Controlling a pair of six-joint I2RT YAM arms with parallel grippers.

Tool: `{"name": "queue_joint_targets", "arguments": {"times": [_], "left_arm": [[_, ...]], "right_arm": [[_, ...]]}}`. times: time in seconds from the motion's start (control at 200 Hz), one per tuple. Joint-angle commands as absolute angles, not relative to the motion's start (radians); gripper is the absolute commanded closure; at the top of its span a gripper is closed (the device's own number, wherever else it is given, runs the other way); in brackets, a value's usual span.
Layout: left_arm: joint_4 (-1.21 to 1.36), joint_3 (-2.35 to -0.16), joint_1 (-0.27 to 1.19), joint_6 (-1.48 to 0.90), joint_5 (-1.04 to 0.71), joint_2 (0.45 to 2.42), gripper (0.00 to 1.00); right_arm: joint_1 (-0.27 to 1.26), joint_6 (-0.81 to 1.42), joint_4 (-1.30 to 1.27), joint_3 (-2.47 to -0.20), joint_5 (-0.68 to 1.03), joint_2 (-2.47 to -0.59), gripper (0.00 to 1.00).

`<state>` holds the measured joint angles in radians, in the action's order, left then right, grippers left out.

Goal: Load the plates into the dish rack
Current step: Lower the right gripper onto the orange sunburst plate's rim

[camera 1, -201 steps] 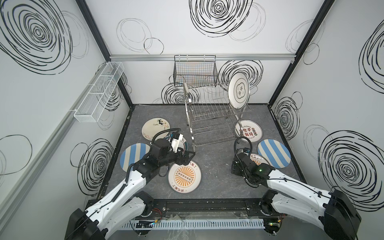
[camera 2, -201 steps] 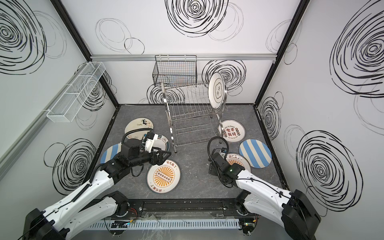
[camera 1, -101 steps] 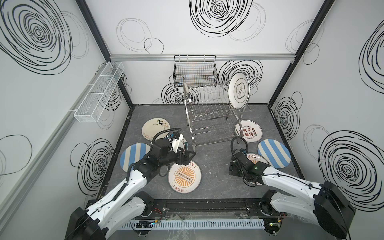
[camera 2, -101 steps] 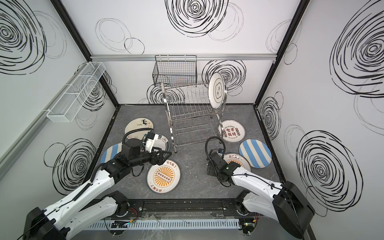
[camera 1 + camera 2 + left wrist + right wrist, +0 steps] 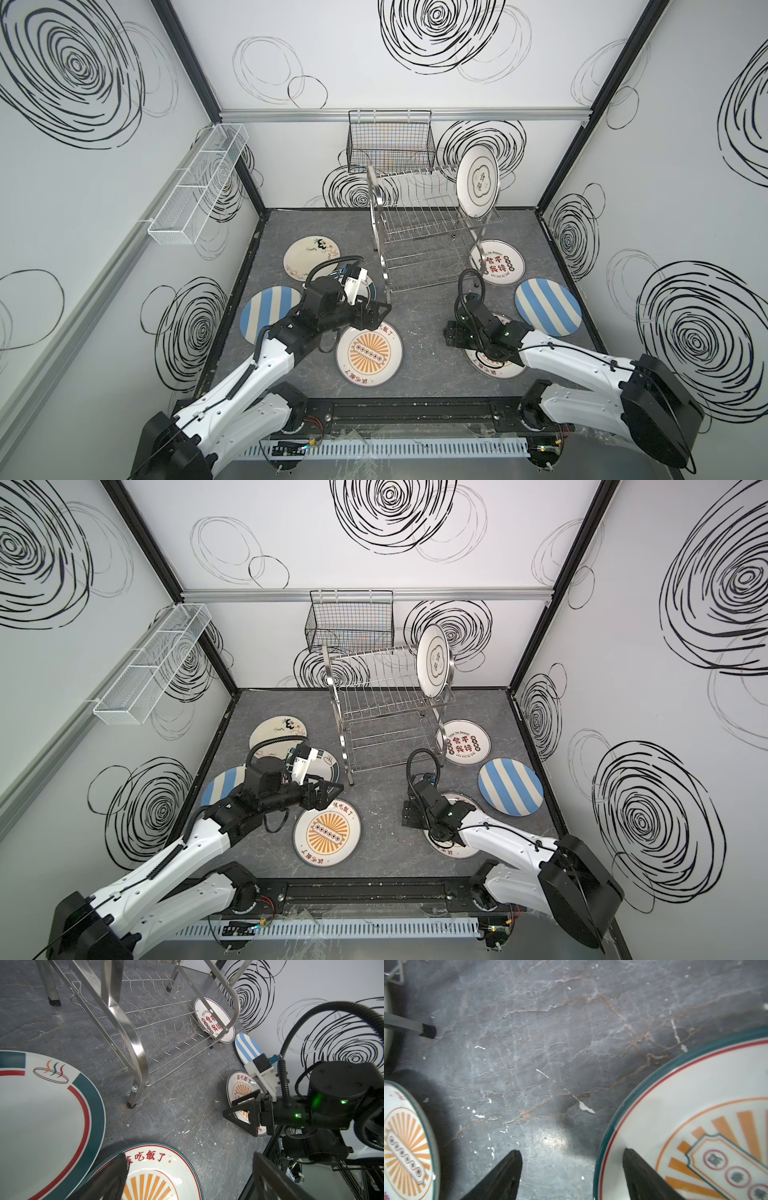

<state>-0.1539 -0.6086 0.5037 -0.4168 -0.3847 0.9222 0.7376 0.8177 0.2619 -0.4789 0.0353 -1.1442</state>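
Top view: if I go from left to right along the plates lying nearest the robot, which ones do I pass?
blue striped plate → orange sunburst plate → second orange sunburst plate, partly hidden → second blue striped plate

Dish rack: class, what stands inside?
One white plate stands upright in the upper tier of the dish rack, at its right end; no other shows inside. Its back is hidden.

a black wire basket (image 5: 390, 141) hangs from an aluminium rail (image 5: 291, 115), a long white mesh tray (image 5: 199, 187) on a side wall. the grey marbled surface (image 5: 419, 316) shows small white chips. black swirls (image 5: 436, 16) cover the walls (image 5: 673, 137).
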Motion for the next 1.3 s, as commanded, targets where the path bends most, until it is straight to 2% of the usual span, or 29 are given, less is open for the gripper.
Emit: {"name": "queue_joint_targets", "arguments": {"times": [0.0, 0.865, 1.006, 1.291], "left_arm": [[-0.107, -0.61, 0.502, -0.417, -0.391, 0.924, 0.04], [-0.108, -0.59, 0.501, -0.415, -0.374, 0.908, 0.04], [-0.106, -0.587, 0.5, -0.41, -0.37, 0.912, 0.04], [-0.121, -0.605, 0.495, -0.405, -0.379, 0.902, 0.04]], "right_arm": [[0.742, 0.8, 0.18, -0.487, 0.069, -1.147, 0.19], [0.903, 0.848, -0.173, -0.636, 0.261, -1.437, 0.22], [0.912, 0.827, -0.001, -0.693, 0.167, -1.397, 0.22], [0.794, 0.896, 0.474, -0.579, -0.042, -1.005, 0.25]]}}
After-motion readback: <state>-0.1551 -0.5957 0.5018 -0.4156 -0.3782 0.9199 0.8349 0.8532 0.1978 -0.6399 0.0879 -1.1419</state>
